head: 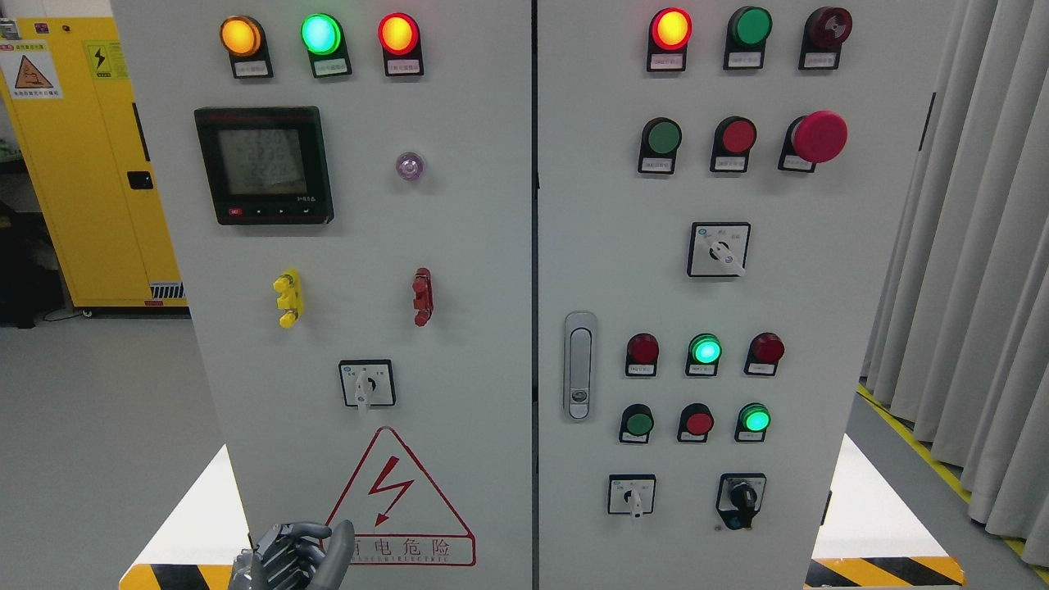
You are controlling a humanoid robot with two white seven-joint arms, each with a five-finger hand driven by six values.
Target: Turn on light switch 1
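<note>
A grey control cabinet (459, 328) with two doors fills the head view. The left hand (291, 557) shows at the bottom edge, low on the left door, just beside the red triangle warning sign (397, 500); its fingers (283, 549) are loosely curled and grasp nothing, with the thumb pointing up. The right hand is out of sight. Which control is light switch 1 cannot be told, as the labels are too small to read. The left door carries a small rotary switch (366, 383) above the warning sign, well above the hand, and a digital meter (264, 164) under three lit lamps (320, 34). The right door carries a door handle (579, 365), rows of buttons and lamps, a red mushroom button (819, 136) and more rotary switches (632, 495).
</note>
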